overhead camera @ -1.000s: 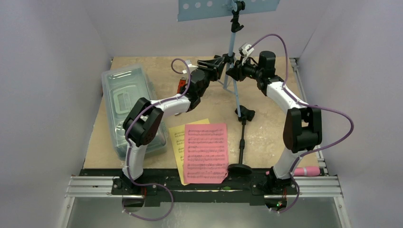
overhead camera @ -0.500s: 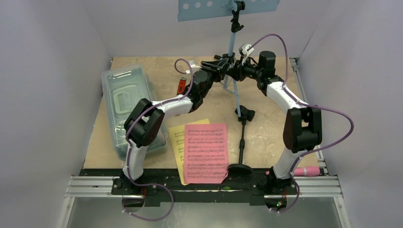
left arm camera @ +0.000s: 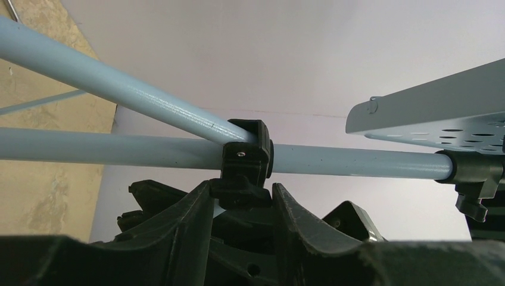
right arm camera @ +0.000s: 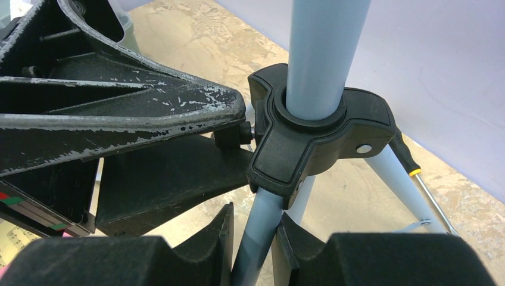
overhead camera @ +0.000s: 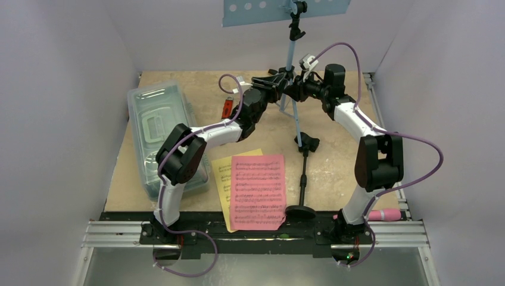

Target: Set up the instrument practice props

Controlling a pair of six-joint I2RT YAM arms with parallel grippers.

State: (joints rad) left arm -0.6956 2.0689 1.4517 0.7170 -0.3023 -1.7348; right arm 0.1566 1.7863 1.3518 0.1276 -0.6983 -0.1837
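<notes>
At the far end of the counter [overhead camera: 333, 167], the music stand [overhead camera: 290, 53] is upright. The left claw [left arm camera: 241, 192] is clenched on its pole clamp [left arm camera: 247, 156], the right claw [right arm camera: 255, 223] on a tripod leg [right arm camera: 265, 199]. Risk: uneven pulls could topple it.

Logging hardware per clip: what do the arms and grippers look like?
The left arm and right arm have white links and bulky black joint housings, each trailed by a purple cable. The left gripper and right gripper are black with two wedge fingers; the left's show white scuffs.
</notes>
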